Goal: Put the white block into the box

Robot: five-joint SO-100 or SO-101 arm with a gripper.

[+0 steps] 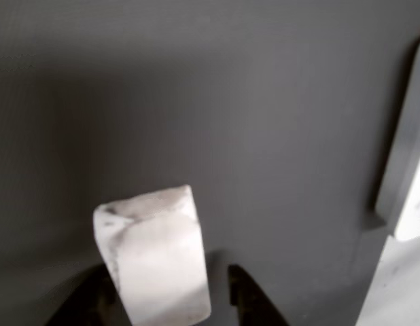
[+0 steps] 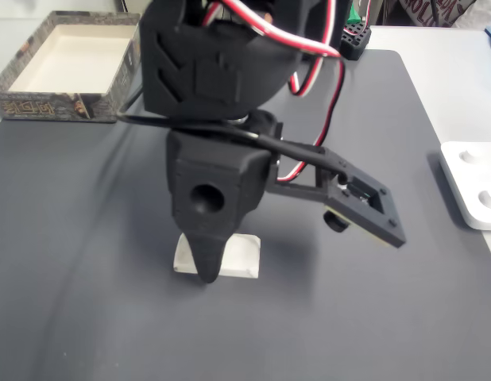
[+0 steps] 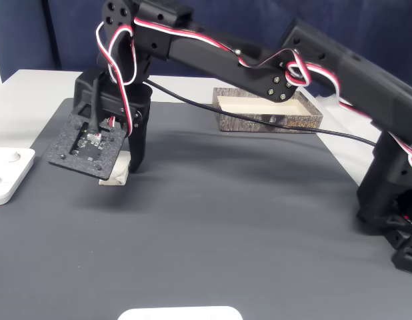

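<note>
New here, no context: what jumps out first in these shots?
The black arm dominates, stretched across the dark mat with red and white wires looped over it. Its gripper is down over the white block near the mat's middle; in the other view, the block sits between the two dark fingertips. The box sits open and empty at the mat's far left corner in a fixed view.

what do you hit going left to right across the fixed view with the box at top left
box → white block with the end effector down on it → white device at the right edge
</note>
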